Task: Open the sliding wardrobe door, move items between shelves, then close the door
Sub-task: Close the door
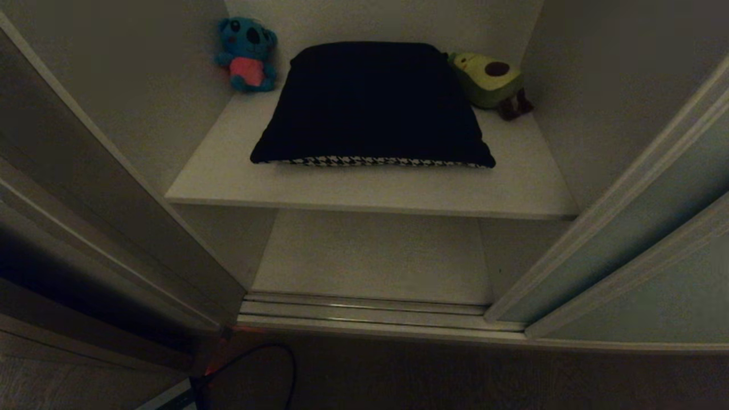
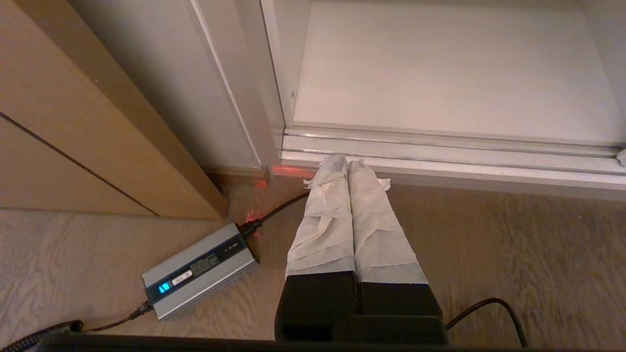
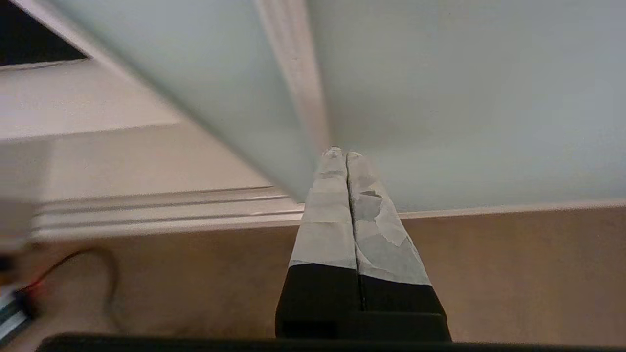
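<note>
the right gripper (image 3: pixel 341 154) has its taped fingers pressed together with nothing between them, tips up near the pale grey-green sliding wardrobe door (image 3: pixel 440 98), beside its light vertical edge strip (image 3: pixel 298 73); whether they touch the panel can't be told. the left gripper (image 2: pixel 347 161) is likewise pinched together and empty, hanging low over the wood floor (image 2: pixel 489 244) with its tips by the metal door track (image 2: pixel 440 156).

neither gripper shows in the head view. the left wrist view shows the grey power brick (image 2: pixel 200 269) with its lit blue display lying on the floor at lower left, its black cable (image 2: pixel 279 210) running toward the track, and a tan wooden panel (image 2: pixel 73 122) at the left. the head view shows what is inside the wardrobe.

there, the door stands slid aside at the right of the frame (image 1: pixel 655 228), leaving the compartment open. the cushion (image 1: pixel 370 102) lies flat on the upper shelf (image 1: pixel 370 193), centre of the frame, dark side up, a houndstooth strip showing along its front edge; that long front edge runs left to right, parallel to the shelf's front. a blue plush toy (image 1: pixel 246 54) sits at the shelf's back left corner, apart from the cushion, and an avocado plush (image 1: pixel 492 82) sits at the back right, just beside the cushion's corner. the lower shelf (image 1: pixel 370 256) shows below.
</note>
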Available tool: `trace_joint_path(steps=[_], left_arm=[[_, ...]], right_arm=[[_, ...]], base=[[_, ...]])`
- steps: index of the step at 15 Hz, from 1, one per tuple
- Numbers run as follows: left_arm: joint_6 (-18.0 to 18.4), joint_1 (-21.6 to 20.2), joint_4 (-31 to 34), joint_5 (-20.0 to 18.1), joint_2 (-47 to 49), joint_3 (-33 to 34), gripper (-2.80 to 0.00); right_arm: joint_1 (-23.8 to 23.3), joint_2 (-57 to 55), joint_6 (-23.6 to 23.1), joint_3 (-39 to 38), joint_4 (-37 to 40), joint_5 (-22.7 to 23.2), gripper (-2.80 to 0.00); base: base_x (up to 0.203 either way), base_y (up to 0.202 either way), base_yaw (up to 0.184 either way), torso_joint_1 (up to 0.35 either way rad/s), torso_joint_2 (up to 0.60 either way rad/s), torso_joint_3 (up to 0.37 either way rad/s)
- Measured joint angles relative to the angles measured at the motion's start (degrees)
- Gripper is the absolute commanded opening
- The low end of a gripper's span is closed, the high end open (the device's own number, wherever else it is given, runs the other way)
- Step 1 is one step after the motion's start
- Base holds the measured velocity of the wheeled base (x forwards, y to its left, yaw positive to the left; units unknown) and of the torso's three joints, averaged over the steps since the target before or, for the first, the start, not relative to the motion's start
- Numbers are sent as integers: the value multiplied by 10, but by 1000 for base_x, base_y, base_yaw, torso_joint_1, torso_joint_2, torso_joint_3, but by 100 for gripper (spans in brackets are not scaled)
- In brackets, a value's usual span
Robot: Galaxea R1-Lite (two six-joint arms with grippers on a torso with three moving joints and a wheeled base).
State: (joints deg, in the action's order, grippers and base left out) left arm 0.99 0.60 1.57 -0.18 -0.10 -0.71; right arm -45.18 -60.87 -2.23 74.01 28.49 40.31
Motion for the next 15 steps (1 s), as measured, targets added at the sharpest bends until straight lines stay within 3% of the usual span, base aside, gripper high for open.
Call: trace_joint_path(steps=[15], left_arm=[[0, 0, 0, 0, 0, 0, -280]], right_arm=[[6, -88, 1, -1, -80, 29, -280]], base=[[0, 0, 0, 0, 0, 0]])
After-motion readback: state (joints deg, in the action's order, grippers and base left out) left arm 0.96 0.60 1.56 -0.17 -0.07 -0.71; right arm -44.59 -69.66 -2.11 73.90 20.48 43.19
